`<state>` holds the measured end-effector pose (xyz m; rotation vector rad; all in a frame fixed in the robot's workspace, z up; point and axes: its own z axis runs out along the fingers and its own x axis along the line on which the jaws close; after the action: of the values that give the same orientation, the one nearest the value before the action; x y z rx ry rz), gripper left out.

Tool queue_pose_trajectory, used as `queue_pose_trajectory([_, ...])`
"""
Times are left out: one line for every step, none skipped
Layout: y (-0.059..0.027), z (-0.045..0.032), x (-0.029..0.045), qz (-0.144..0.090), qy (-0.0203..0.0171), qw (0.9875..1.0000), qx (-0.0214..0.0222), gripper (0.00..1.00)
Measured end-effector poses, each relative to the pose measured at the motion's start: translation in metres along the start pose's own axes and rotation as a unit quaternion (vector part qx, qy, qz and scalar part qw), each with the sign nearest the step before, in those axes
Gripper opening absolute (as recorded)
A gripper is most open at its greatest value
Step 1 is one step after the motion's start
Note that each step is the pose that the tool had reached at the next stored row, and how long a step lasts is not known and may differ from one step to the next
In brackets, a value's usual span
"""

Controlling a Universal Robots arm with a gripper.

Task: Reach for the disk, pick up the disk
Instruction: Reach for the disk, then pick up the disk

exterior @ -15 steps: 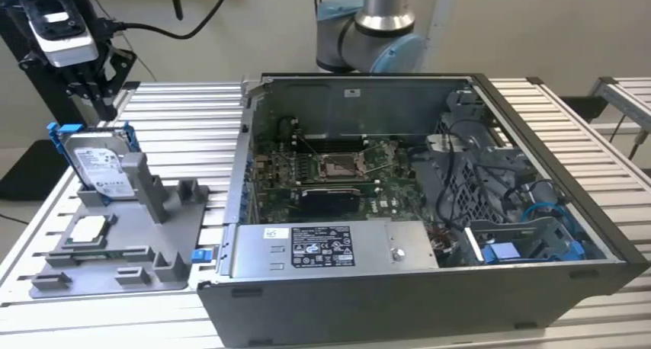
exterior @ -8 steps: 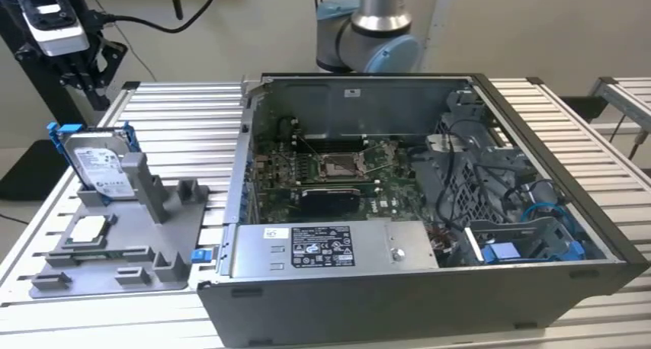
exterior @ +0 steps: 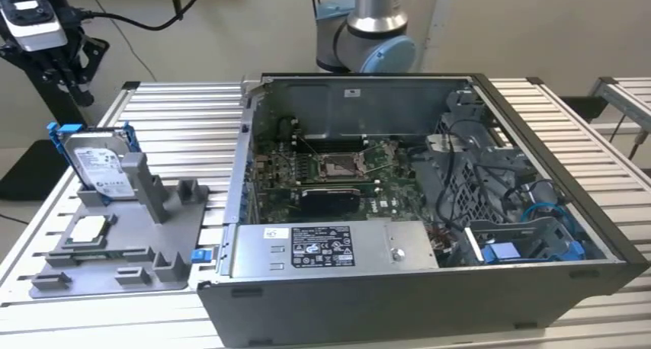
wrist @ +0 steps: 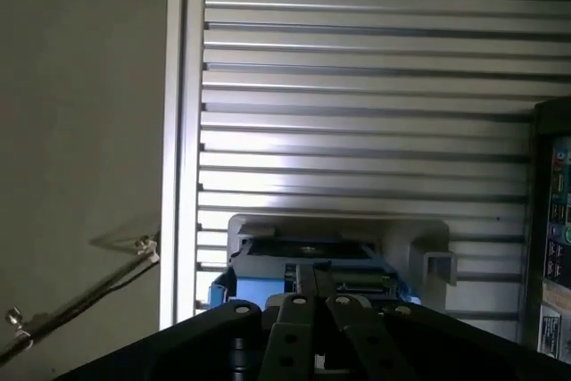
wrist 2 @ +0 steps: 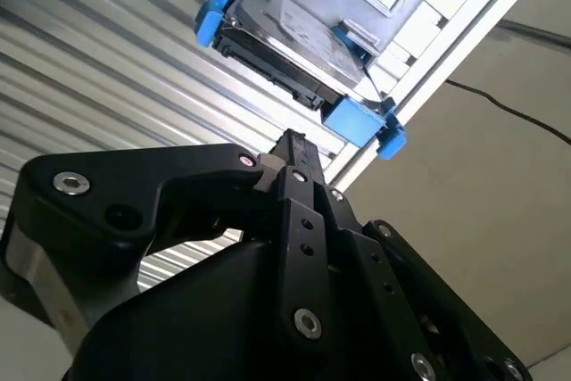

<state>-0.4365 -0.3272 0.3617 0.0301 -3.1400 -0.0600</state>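
Disk [exterior: 99, 164] is standing upright in the grey holder [exterior: 127, 246] on the surface [exterior: 178, 105], and we are hovering near it with the jaws closed on nothing, so reaching is nearing its end while grasping is remaining undone.

Soft, even light fills the exterior view; the computer case [exterior: 407, 311] is shadowed inside. In the first wrist view a bright glare lies across the slatted table [wrist: 357, 167], and the gripper [wrist: 314, 272] is a dark shape.
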Motion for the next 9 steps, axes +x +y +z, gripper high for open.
queue_pose_trajectory([0.0006,0.0002,0.0028,0.0,0.0,1.0,0.0,0.0])
queue_pose_trajectory([0.0011,0.0003,0.0055,0.0,0.0,1.0,0.0,0.0])
queue_pose_trajectory([0.0016,0.0004,0.0085,0.0,0.0,1.0,0.0,0.0])
queue_pose_trajectory([0.002,0.0005,0.0115,0.0,0.0,1.0,0.0,0.0])
queue_pose_trajectory([0.0021,0.0006,0.014,0.0,0.0,1.0,0.0,0.0])
queue_pose_trajectory([0.0021,0.0008,0.0161,0.0,-0.0001,1.0,0.0,0.0])
queue_pose_trajectory([0.0021,0.0007,0.018,0.0,0.0,1.0,0.0,0.0])
queue_pose_trajectory([0.0014,0.0008,0.0192,0.0,-0.0001,1.0,0.0,0.0])
queue_pose_trajectory([-0.0002,0.0007,0.0199,0.0,0.0,1.0,0.0,0.0])
